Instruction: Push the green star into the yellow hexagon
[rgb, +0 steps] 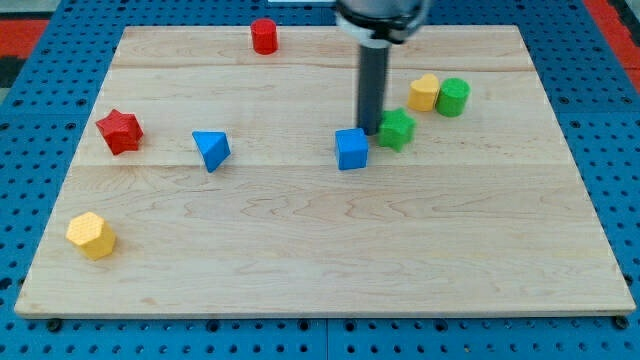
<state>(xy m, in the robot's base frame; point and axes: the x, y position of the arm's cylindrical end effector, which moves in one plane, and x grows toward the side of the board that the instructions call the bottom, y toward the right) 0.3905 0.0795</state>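
Note:
The green star (398, 129) lies right of the board's centre, toward the view's top. My tip (371, 131) stands just left of it, touching or nearly touching, with the blue cube (352, 149) right below-left of the tip. A yellow heart (424, 93) sits up and right of the star, beside a green cylinder (453, 96). The yellow hexagon (92, 235) lies far off at the view's bottom left.
A red star (120, 131) lies at the left, a blue triangle (211, 150) right of it, and a red cylinder (264, 36) near the board's top edge. The wooden board (320, 260) rests on a blue pegboard.

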